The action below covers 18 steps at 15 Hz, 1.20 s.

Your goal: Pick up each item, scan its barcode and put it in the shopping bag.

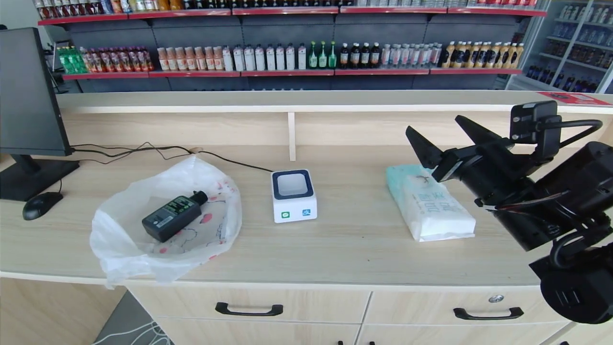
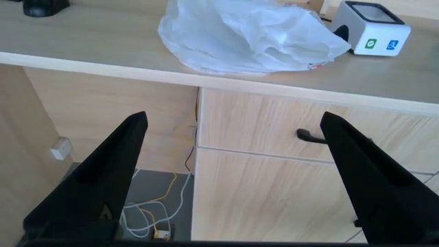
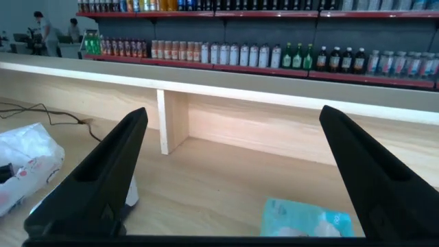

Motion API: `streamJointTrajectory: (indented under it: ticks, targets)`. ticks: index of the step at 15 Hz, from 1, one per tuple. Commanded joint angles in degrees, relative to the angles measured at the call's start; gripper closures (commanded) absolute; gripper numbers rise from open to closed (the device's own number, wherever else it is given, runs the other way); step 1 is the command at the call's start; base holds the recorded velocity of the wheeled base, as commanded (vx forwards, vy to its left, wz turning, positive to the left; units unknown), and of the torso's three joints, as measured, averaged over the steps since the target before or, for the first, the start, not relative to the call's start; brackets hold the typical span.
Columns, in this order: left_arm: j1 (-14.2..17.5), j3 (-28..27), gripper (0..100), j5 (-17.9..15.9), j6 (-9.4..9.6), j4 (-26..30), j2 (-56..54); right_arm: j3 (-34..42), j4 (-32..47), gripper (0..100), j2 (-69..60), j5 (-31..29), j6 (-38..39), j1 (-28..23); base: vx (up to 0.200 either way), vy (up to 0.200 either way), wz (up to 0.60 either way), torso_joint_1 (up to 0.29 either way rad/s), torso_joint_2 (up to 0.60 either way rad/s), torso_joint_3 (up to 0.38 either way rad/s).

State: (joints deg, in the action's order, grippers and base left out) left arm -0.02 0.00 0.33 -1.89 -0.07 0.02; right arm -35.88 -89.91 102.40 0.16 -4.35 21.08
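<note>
A white tissue pack (image 1: 428, 201) with a pale blue end lies on the counter at the right; its blue end (image 3: 305, 219) is also in the right wrist view. My right gripper (image 1: 440, 134) hangs open above and short of the pack's far end, with nothing between its fingers. The white barcode scanner (image 1: 293, 195) stands mid-counter. On the left the clear shopping bag (image 1: 124, 230) lies spread open with a dark bottle (image 1: 173, 215) inside. My left gripper (image 2: 230, 171) is open below the counter edge, facing the drawers, with the shopping bag (image 2: 247, 34) and scanner (image 2: 374, 27) above.
A monitor (image 1: 28, 96) and a mouse (image 1: 40, 205) sit at the far left, with cables (image 1: 143, 152) trailing behind the bag. A raised ledge (image 1: 306, 103) with a divider (image 1: 291, 136) backs the counter. Drawers with black handles (image 1: 248, 310) lie below.
</note>
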Motion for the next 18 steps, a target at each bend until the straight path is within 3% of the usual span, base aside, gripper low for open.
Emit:
streamJointTrajectory:
  ticks: [1,4,11,15,18]
  targets:
    - [0.02,0.0,0,0.02,-0.04,-0.01,0.06,0.19,-0.09,0,-0.01,0.02,-0.04,0.02,0.0,-0.2,0.0,-0.002,0.0,0.002]
    - [0.02,0.0,0,0.02,0.04,-0.01,-0.02,0.28,-0.09,0,-0.36,0.02,-0.04,0.02,0.133,-0.067,0.0,0.002,0.0,0.002]
    - [-0.06,0.0,0,0.02,0.13,-0.01,-0.02,2.13,-0.09,0,-1.33,0.02,-0.13,0.02,0.0,0.0,0.0,0.0,0.0,0.0]
    - [-0.06,0.0,0,0.02,0.13,-0.01,-0.02,13.82,-0.09,0,-8.53,-0.16,-0.57,3.0,0.0,0.0,0.0,0.0,0.0,0.0]
    - [-0.06,0.0,0,0.02,0.13,-0.01,-0.02,19.09,-0.09,0,-12.75,-0.25,6.55,3.44,0.0,0.0,0.0,0.0,0.0,0.0]
